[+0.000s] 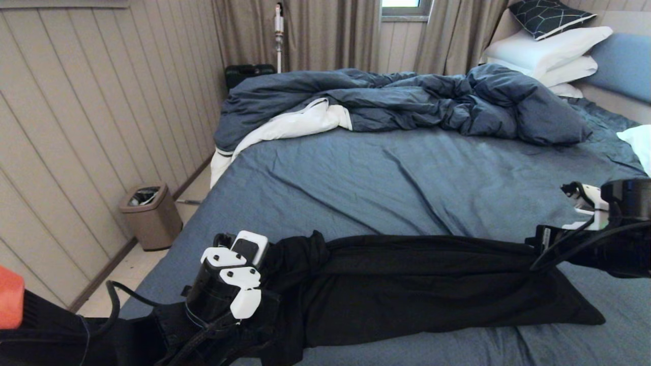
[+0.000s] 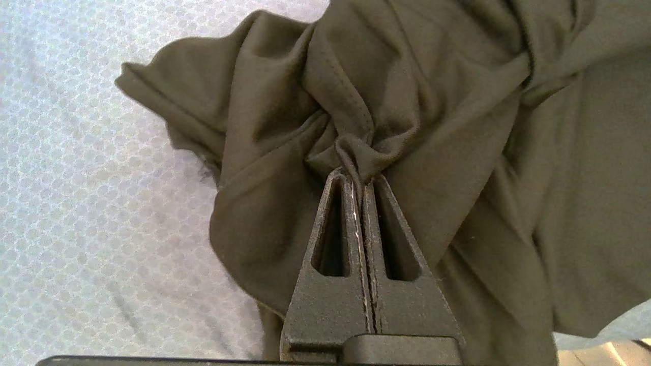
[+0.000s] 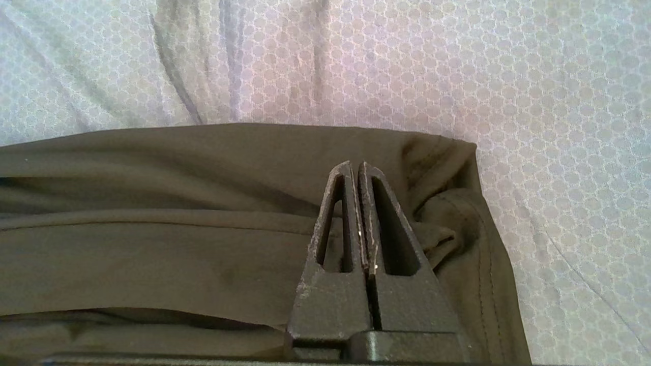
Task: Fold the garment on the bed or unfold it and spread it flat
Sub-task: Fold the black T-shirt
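The black garment point(image 1: 417, 284) lies bunched into a long band across the near part of the bed point(image 1: 407, 178), stretched between my two grippers. Its print side is hidden. My left gripper point(image 1: 272, 259) is at the band's left end, shut on a gathered knot of the garment point(image 2: 457, 101); the cloth puckers right at the left gripper's point(image 2: 358, 175) tips. My right gripper point(image 1: 534, 243) is at the right end, shut on the garment point(image 3: 152, 244) near a stitched hem. Cloth folds pull in toward the right gripper's point(image 3: 356, 165) closed fingers.
A rumpled dark blue duvet point(image 1: 407, 96) with white lining is piled across the far half of the bed. White pillows point(image 1: 549, 51) are stacked at the far right. A brown bin point(image 1: 150, 216) stands on the floor by the panelled wall at left.
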{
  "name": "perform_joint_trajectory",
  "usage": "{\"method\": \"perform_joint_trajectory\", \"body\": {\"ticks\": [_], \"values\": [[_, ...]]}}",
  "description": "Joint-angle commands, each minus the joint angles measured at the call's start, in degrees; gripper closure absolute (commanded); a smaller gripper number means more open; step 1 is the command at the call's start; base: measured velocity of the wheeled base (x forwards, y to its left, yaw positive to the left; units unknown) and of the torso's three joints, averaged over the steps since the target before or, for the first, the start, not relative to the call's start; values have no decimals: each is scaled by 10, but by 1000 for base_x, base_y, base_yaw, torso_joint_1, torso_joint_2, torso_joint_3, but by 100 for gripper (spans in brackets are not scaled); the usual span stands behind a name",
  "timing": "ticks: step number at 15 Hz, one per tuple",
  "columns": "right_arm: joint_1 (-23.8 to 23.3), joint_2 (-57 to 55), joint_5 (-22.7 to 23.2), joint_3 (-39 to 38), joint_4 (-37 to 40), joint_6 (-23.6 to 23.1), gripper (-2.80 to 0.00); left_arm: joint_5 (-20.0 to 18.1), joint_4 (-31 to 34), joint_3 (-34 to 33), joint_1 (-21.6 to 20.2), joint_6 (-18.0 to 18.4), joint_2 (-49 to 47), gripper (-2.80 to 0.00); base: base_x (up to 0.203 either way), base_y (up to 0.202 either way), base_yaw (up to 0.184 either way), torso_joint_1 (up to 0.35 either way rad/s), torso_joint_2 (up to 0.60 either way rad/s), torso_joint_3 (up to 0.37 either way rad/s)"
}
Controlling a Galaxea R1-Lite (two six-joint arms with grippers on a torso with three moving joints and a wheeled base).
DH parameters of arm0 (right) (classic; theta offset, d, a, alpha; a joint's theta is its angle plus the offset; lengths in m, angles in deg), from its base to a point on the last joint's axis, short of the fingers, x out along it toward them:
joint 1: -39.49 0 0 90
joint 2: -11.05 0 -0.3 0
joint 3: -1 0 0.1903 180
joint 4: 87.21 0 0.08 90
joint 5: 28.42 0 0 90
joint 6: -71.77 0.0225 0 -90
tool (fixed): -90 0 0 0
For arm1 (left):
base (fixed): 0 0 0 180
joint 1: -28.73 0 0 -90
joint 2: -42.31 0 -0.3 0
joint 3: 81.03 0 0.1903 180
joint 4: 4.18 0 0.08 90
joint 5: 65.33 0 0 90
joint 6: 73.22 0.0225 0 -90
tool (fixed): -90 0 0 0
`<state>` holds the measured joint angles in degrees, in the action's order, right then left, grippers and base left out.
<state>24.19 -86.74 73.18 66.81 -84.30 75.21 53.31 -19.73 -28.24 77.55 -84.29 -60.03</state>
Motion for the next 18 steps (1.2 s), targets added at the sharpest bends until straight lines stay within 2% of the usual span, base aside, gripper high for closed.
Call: {"method": "perform_joint_trajectory", "body": {"ticks": [1,7,10,11,18], "values": [[0,-4,1,1,-1,0,0,2,-3,1,1,-1,-6,0,0,0,0,0,0,0],[0,-4,1,1,-1,1,0,2,0,-1,1,-1,38,0,0,0,0,0,0,0],[0,-2,2,-1,-1,0,0,2,13,9,1,-3,22,0,0,0,0,0,0,0],[0,-5,2,-1,-1,0,0,5,16,20,1,-9,11,-280,0,0,0,0,0,0],[0,-2,1,0,-1,1,0,8,35,30,-1,-16,39,-280,0,0,0,0,0,0]]}}
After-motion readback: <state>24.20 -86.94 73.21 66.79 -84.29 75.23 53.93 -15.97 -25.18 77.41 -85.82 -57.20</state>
